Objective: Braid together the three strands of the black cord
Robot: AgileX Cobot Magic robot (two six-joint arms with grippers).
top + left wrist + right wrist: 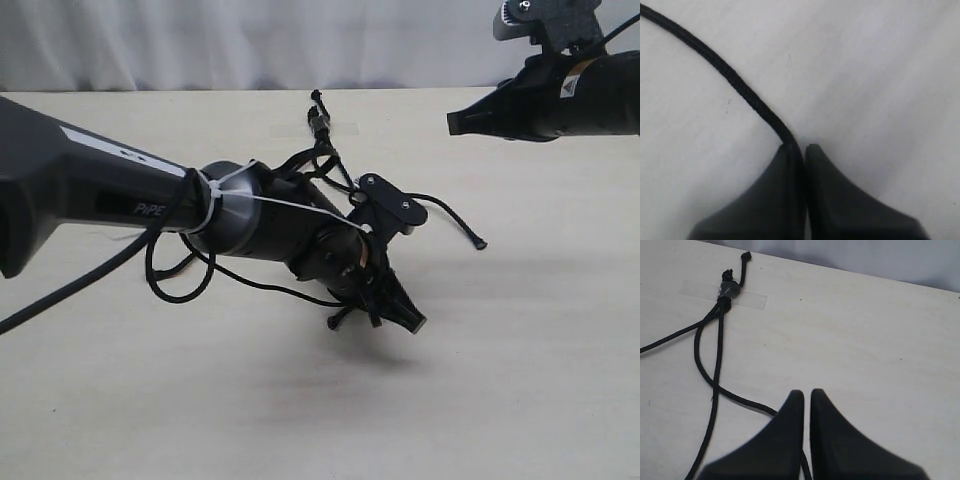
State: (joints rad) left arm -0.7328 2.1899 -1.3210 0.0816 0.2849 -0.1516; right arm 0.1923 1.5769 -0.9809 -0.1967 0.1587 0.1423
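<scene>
Saw the thin black rope cord (726, 290) taped by its knotted head at 12 o'clock on the pale beige table (520, 400), its three thin matte black strands (717, 365) trailing toward 6 o'clock. Found the black pointed-finger left gripper (799, 147) clamped on one strand, low at 5 o'clock of the head. Found the black right gripper (806, 391) pressed together, hovering at 3 o'clock.

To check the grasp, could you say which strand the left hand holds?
The strand running into the shut left hand, pinched at its fingertips; the strand ending at right lies loose.
</scene>
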